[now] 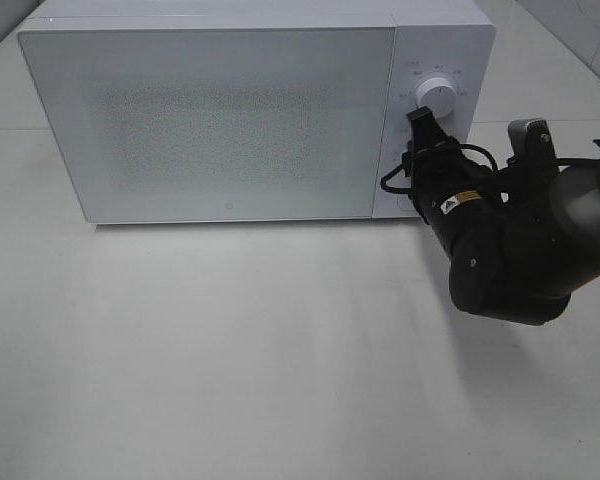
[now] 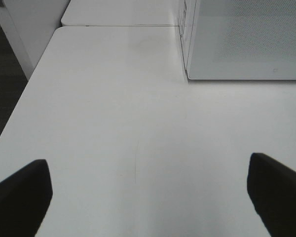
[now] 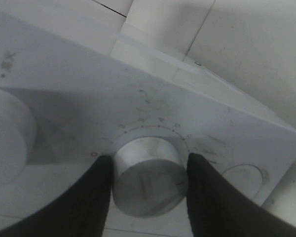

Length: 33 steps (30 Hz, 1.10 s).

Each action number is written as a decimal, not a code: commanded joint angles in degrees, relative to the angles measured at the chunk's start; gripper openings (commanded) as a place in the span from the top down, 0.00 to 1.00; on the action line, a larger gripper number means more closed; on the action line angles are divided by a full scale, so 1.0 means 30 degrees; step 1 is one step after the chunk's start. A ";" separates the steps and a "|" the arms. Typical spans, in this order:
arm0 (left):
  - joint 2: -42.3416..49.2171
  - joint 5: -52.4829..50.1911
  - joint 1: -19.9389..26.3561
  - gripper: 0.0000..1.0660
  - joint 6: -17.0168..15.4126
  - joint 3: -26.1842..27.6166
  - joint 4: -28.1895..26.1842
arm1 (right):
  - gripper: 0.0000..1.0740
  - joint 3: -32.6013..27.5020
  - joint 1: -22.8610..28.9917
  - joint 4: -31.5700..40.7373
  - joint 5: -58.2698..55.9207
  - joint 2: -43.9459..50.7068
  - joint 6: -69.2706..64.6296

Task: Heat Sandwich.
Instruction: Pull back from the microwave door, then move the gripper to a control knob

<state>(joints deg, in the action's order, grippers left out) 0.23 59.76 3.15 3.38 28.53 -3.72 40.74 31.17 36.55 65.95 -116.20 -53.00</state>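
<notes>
Two right fingers (image 3: 91, 197) clamp the microwave (image 1: 472, 45)'s dial (image 3: 148, 185) (door (image 1: 210, 120) closed); left fingers (image 2: 19, 197) hang spread above the table (image 2: 138, 123).

The microwave (image 1: 255, 115) has a white shell, smooth with a soft satin sheen; it may be painted metal or plastic. Its door (image 1: 215, 125) is a flat, smooth pane, finely speckled with a grey dotted screen across the middle. The dial (image 3: 148, 185) looks like pale moulded plastic with a matt, faintly scuffed face, though the close view is too blurred to be sure. The right fingers (image 3: 91, 197) and left fingers (image 2: 19, 197) are plain matt black. The right arm's casing (image 1: 500, 250) is dark, smooth and slightly shiny. The worktop (image 1: 230, 360) is white, smooth and matt.
</notes>
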 commanded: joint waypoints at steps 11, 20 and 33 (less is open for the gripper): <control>0.0535 -0.0172 0.0019 0.05 -0.0019 -0.0038 -0.0095 | 0.95 0.0191 0.0076 -0.0993 0.2349 0.0248 -0.9339; 0.0535 -0.0172 0.0019 0.05 -0.0019 -0.0038 -0.0095 | 0.94 0.0191 0.0076 -0.0974 0.3056 0.0248 -1.2643; 0.0535 -0.0172 0.0019 0.05 -0.0019 -0.0038 -0.0095 | 0.93 0.0191 0.0076 -0.1356 0.3170 0.0248 -1.3216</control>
<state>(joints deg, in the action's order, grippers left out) 0.23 59.76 3.15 3.38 28.53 -3.72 40.74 31.17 36.84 66.12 -116.31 -92.76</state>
